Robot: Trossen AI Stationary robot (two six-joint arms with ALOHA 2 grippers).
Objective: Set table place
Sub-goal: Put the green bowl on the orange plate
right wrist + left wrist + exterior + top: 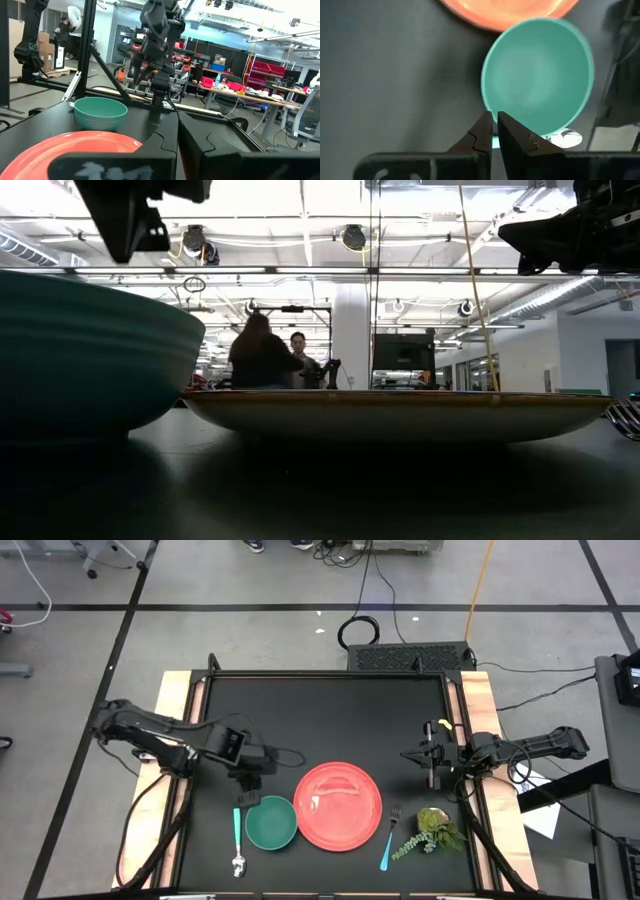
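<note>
The place looks nearly set on the table [330, 710]. The left gripper [250, 798], jaws nearly shut and empty, hangs above the spoon [238, 837], bowl [271, 824] just beside, plate [338, 805] beyond. The right gripper [432, 776], shut, waits past the plate near the fork [389, 839]. Next, probably retreat.

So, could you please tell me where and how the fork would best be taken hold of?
Probably by its teal handle. The fork lies flat on the table between the red plate and the plant sprig, tines toward the far edge. A straight-down approach looks best, fingers closing across the handle's middle. The right gripper, shut, is the nearer one.
</note>
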